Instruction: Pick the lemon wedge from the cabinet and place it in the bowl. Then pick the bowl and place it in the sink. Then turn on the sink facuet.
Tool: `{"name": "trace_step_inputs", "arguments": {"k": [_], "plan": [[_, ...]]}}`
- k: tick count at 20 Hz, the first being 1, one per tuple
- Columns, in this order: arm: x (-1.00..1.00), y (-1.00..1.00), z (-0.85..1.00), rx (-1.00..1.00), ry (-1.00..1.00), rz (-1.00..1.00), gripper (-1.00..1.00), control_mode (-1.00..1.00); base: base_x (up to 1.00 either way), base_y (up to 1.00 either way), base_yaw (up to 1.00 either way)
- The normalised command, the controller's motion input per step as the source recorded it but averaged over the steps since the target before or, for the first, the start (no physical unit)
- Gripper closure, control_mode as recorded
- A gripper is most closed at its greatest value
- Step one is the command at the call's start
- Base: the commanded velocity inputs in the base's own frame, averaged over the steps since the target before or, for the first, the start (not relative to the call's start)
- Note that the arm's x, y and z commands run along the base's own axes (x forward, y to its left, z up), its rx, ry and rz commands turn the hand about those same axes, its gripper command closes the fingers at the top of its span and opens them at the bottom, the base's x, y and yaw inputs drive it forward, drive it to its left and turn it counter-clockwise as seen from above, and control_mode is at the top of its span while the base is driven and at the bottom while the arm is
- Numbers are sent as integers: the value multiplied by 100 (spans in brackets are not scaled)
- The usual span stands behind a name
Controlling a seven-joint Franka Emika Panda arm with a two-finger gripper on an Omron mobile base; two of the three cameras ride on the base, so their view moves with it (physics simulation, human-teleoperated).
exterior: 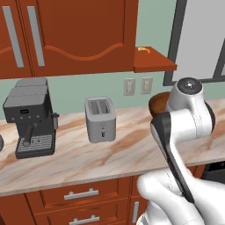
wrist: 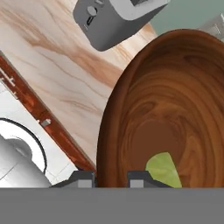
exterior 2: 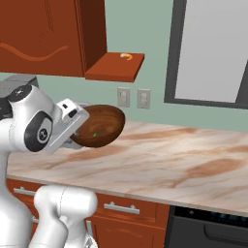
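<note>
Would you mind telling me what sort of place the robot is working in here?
A simulated home kitchen, most likely: a toaster and coffee machine stand on a marble-look counter beneath a red-brown wall cabinet.

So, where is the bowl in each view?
Left base view: bowl, right of centre, mostly behind the arm.
Right base view: left of centre, tilted, held off the counter.
Hand view: right half, lemon wedge inside.
Shared landmark: toaster.
</note>
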Motion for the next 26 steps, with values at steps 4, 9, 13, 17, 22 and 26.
{"name": "trace_step_inputs", "arguments": {"k": [4, 9, 13, 17, 22, 26], "plan": [[-26, 17, 11, -1, 0, 16, 100, -100, 0, 0, 0], [-42, 2, 11, -3, -1, 14, 100, -100, 0, 0, 0], [-22, 0, 1, -4, 0, 2, 100, -100, 0, 0, 0], [-1, 3, 0, -4, 0, 0, 100, -100, 0, 0, 0], [-4, 1, 0, 0, 0, 3, 100, 100, -15, 0, 1], [0, 0, 0, 0, 0, 0, 100, 100, -36, -25, 0]]}}
